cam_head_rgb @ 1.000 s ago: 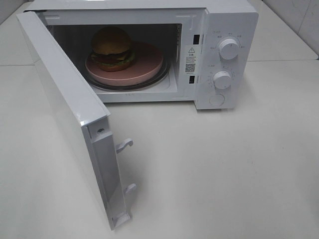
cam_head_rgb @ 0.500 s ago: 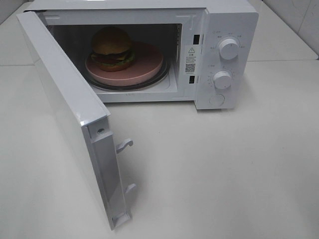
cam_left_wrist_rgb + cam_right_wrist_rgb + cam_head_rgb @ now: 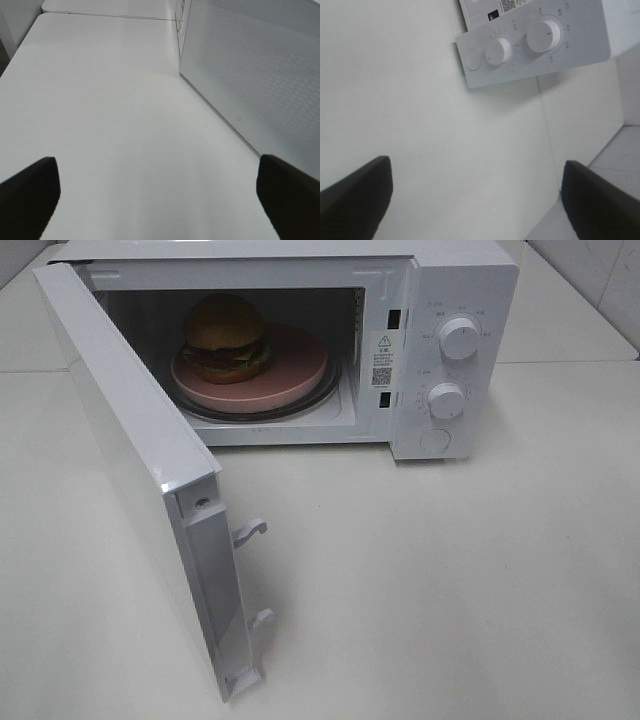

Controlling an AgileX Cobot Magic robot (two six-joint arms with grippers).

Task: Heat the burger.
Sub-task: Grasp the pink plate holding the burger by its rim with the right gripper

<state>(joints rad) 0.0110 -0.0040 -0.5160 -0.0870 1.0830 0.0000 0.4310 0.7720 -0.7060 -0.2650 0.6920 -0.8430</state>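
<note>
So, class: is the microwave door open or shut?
Open. The door stands wide, leaving the burger on its pink plate exposed inside the microwave.

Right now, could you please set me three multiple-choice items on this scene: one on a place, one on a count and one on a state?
1. Where is the burger? A) on the pink plate inside the microwave B) on top of the microwave C) under the plate
2. How many turning knobs does the microwave have? A) one B) two C) four
3. How does the microwave door stand? A) shut B) swung wide open C) removed
Answers: 1 A, it sits on the plate in the cavity; 2 B, one knob shows above the other; 3 B, the cavity lies exposed.
</note>
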